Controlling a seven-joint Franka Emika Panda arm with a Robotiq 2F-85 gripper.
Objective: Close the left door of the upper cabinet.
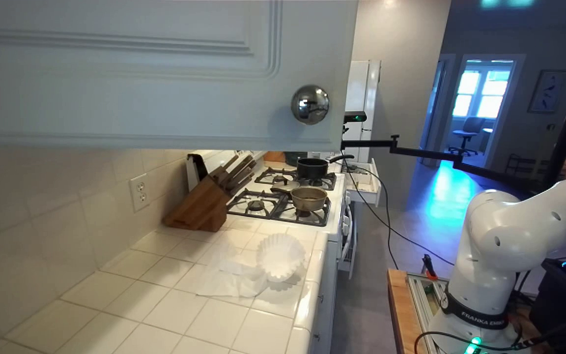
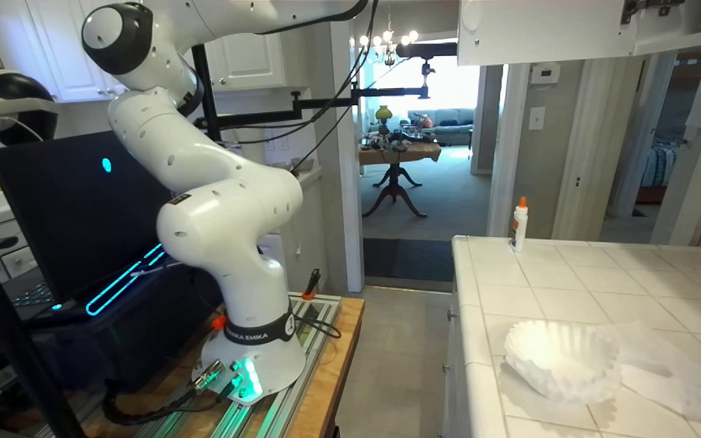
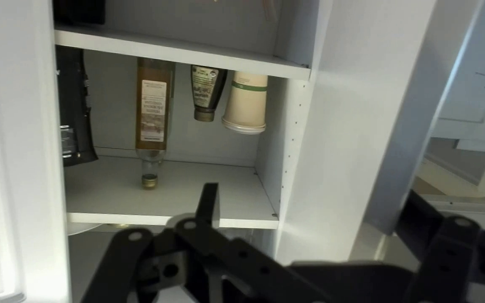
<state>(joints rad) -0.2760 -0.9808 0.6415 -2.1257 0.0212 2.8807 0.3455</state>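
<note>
In both exterior views: my arm point(image 2: 229, 194), tiled counter point(image 1: 155, 305); facing opposite ways along it, toward stove point(image 1: 256, 205), toward far table point(image 2: 399, 158). Wrist view inverted, close into upper cabinet point(image 3: 112, 105).

– Anything overexposed?
– In an exterior view, the white-framed window point(image 1: 480, 93); glare edges the white tiled countertop point(image 1: 175, 309).
– Dimmer?
– The white raised-panel door point(image 1: 160, 83), greyly shaded. Wrist view: black gripper fingers point(image 3: 206, 205) blurred.

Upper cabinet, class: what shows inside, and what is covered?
Wrist view: amber bottle, dark squeeze bottle, pale cup, unclear dark object, part of a black package. A white door hides the package's remainder.
</note>
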